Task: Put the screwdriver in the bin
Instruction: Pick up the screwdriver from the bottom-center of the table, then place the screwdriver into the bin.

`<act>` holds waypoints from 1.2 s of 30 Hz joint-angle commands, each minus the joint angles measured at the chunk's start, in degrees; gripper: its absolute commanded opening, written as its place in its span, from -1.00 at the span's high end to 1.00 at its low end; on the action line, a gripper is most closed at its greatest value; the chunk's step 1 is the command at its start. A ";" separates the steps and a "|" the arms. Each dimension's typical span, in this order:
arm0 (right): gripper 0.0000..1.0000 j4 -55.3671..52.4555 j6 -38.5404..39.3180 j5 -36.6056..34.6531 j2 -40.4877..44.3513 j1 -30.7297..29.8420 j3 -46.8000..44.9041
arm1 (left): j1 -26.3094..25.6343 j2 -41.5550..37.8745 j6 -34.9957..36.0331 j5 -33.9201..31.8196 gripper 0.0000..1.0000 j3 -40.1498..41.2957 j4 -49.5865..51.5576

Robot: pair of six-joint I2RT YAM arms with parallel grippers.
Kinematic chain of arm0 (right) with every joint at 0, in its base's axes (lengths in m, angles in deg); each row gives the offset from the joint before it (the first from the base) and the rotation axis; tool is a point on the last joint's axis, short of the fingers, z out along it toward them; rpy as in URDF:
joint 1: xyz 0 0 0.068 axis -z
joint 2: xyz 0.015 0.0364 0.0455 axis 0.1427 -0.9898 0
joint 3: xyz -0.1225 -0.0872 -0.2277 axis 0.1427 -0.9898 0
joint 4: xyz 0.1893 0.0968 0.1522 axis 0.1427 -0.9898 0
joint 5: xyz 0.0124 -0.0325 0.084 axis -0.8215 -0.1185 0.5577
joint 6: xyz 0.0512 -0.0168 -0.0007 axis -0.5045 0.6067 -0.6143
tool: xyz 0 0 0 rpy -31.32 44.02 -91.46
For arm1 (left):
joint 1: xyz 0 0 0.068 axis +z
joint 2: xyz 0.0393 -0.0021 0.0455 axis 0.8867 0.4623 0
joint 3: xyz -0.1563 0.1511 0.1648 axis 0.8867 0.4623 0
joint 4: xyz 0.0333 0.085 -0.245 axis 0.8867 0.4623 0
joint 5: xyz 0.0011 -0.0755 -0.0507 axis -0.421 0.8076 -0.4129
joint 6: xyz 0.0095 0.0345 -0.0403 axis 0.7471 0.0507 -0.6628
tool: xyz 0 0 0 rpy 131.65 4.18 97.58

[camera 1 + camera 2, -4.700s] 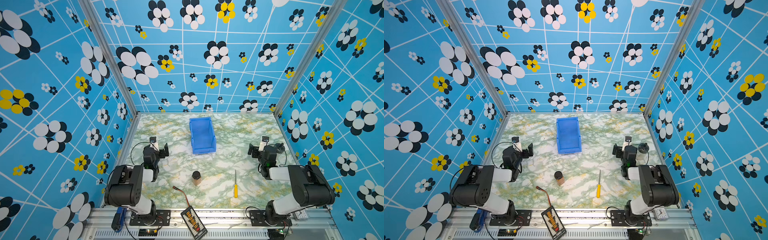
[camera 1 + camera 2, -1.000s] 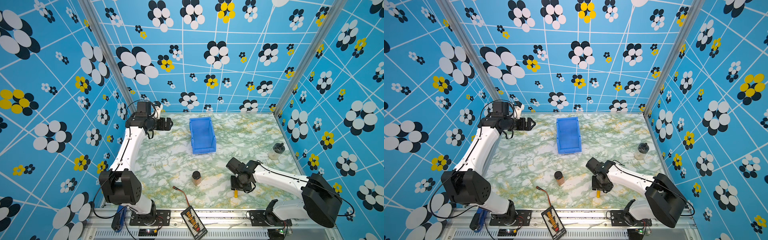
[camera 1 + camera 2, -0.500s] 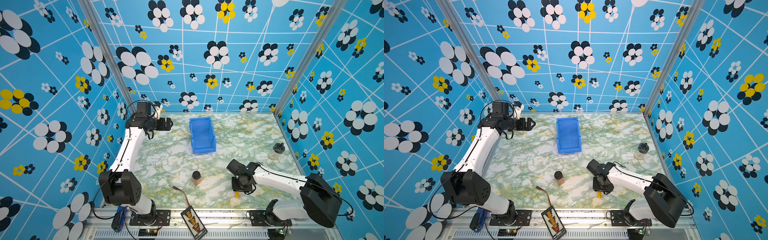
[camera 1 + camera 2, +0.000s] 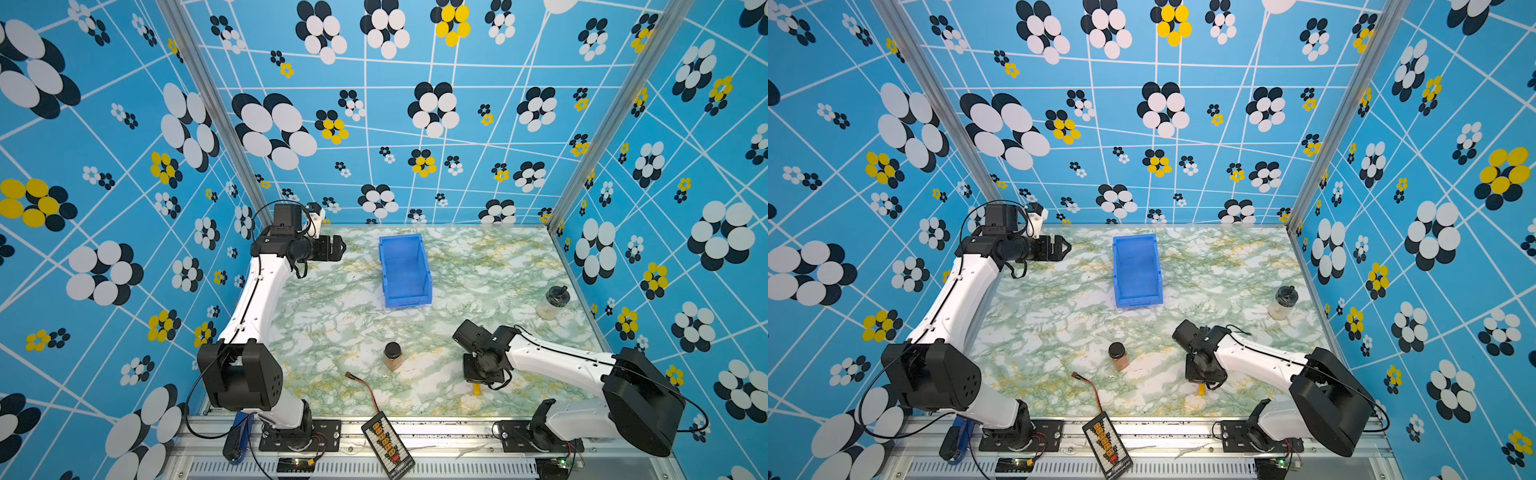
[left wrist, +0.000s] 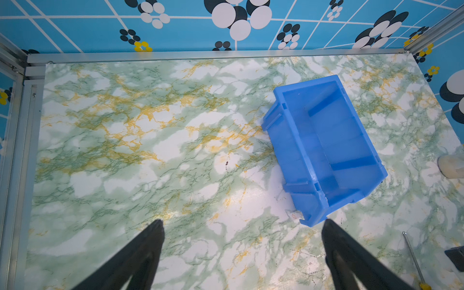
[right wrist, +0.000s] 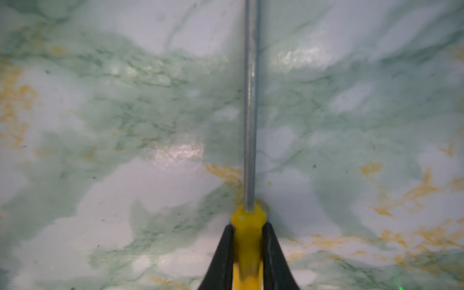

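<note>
In both top views the right pincer is low over the surface, near its front edge and to the right of the middle. Only the yellow end of the screwdriver shows from under it, on the side of the front edge. The bin stands near the middle of the back edge, well apart from both. The left pincer hangs open near the back left corner.

In the left wrist view its two fingers stand wide apart and nothing is between them.

In the right wrist view the right pincer is closed on the yellow handle, with one black finger on each side. The grey shaft runs out along the surface.
</note>
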 commanded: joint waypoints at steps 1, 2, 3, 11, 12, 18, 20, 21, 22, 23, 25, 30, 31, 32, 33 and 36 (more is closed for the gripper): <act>0.72 -2.23 0.82 -2.28 2.10 -0.36 1.51 | 0.05 -1.32 0.32 0.64 -0.99 -0.68 -0.55; 0.72 -2.72 1.04 -2.61 2.66 -0.33 1.93 | 0.06 -1.31 0.24 0.64 -0.98 -0.79 -0.63; 0.72 -3.23 1.34 -2.95 3.11 -0.36 2.56 | 0.06 -1.23 0.26 0.64 -0.98 -0.78 -0.66; 0.70 -7.79 4.14 -6.09 2.50 -0.28 10.98 | 0.06 -1.41 3.10 0.14 -0.98 -1.56 -0.31; 0.70 -8.52 4.93 -6.45 1.76 -0.28 12.68 | 0.06 -1.28 3.37 0.03 -0.98 -1.81 -0.02; 0.69 -10.54 7.58 -6.16 -2.36 -0.03 22.14 | -0.03 -1.14 3.31 0.38 -0.99 -1.88 0.77; 0.69 -10.95 8.15 -6.13 -3.33 0.07 25.61 | -0.12 -1.14 3.73 0.38 -0.98 -1.88 0.91; 0.69 -11.06 8.73 -6.21 -3.88 0.16 27.58 | -0.12 -1.15 3.75 0.24 -0.98 -1.97 0.90; 0.68 -11.30 9.33 -6.35 -4.39 0.26 29.33 | -0.12 -1.14 3.75 0.20 -0.98 -2.04 0.99; 0.68 -11.58 10.06 -6.50 -5.11 0.42 31.52 | -0.12 -1.14 3.75 0.20 -0.98 -2.10 1.06; 0.68 -12.01 11.52 -6.33 -6.65 1.02 35.75 | -0.12 -1.14 3.49 0.53 -0.99 -2.00 1.10; 0.68 -12.93 16.10 -4.75 -12.82 2.60 46.54 | -0.28 -1.56 3.48 0.73 -0.98 -1.80 1.76; 0.68 -13.13 16.88 -4.63 -14.18 2.84 48.40 | -0.27 -1.71 3.49 0.73 -0.98 -1.62 1.75; 0.67 -13.10 17.69 -4.32 -15.72 3.12 50.54 | -0.29 -1.88 3.51 0.80 -0.98 -1.45 1.90; 0.67 -12.90 18.53 -3.96 -17.35 3.50 52.41 | -0.30 -2.07 3.53 0.92 -0.98 -1.27 2.04; 0.67 -12.23 20.50 -2.57 -21.93 4.52 58.62 | -0.40 -2.80 3.87 1.38 -0.98 -0.58 2.74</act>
